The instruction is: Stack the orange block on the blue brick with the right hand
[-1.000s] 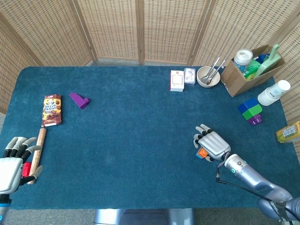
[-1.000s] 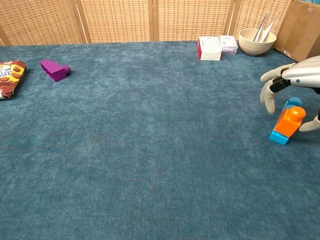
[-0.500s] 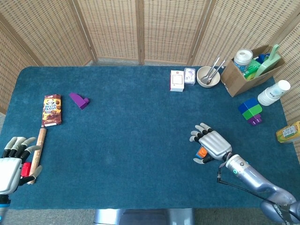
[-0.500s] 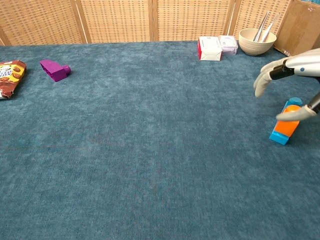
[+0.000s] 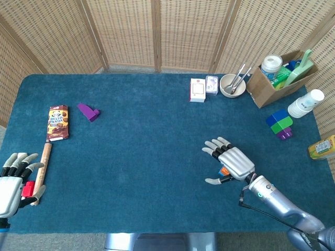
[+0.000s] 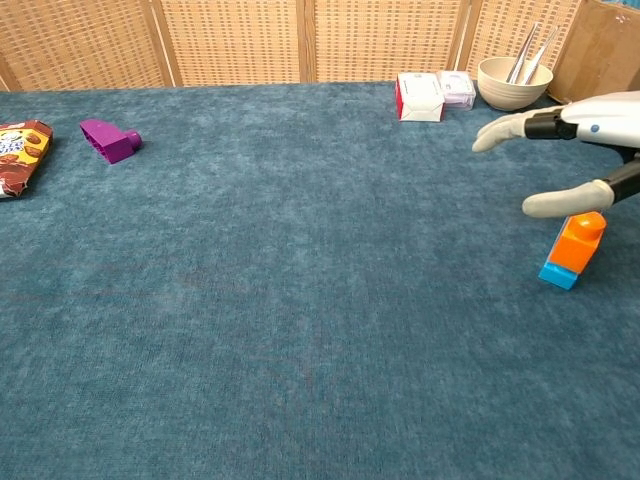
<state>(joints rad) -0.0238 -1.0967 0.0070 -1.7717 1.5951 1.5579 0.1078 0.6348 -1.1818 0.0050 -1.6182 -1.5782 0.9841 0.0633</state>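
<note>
While my right hand (image 6: 570,150) hovers with fingers spread wide and nothing in it, the orange block (image 6: 579,240) sits on the blue brick (image 6: 556,273) just below my thumb, with no gap between them in the chest view. My left hand (image 5: 11,183) rests open at the table's (image 5: 146,146) near left corner beside a wooden stick (image 5: 43,167), partly cut off by the frame. Print on the brown snack packet (image 5: 57,123) reads Hello Panda, and from the head view my right hand hides most of the stack.
</note>
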